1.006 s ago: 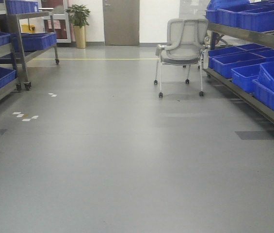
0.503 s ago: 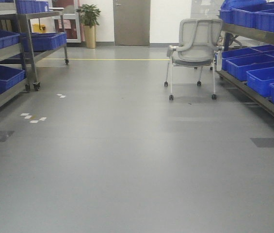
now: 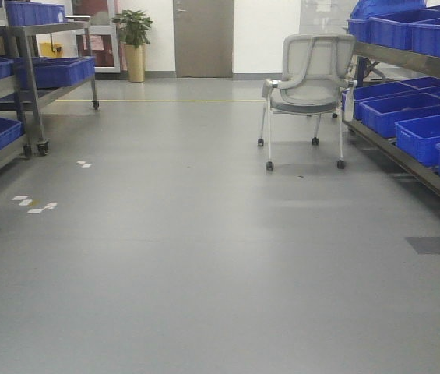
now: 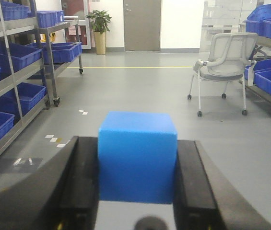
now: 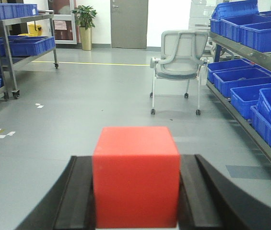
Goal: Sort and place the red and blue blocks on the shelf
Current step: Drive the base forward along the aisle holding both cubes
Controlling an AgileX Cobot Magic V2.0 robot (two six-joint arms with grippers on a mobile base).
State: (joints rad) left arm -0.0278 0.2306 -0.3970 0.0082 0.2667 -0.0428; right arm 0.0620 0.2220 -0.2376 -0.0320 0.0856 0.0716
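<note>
Evidently mid-task, by the look of it: shows both pickups done and both placements left, with no cube on any shelf yet. Looks down a bare grey floor (image 3: pixel 204 257) between rows of large blue plastic bins (image 3: pixel 395 105), with a brushed stainless-steel rack shelf (image 3: pixel 406 165) on the right, beside a grey mesh office chair on castors (image 3: pixel 307 78). In the left wrist view, shows the left tool (image 4: pixel 137 143) closed on a small matte mid-blue cube (image 4: pixel 137 165), black fingers (image 4: pixel 85 177) pressed flat against two opposite sides, parted only by the cube's own width. In the right wrist view, shows the right tool (image 5: pixel 136 160) gripping a matching bright red cube (image 5: pixel 136 182) the same way. Leaves, on this reading, the approach to the shelf and setting each cube down in its place.
</note>
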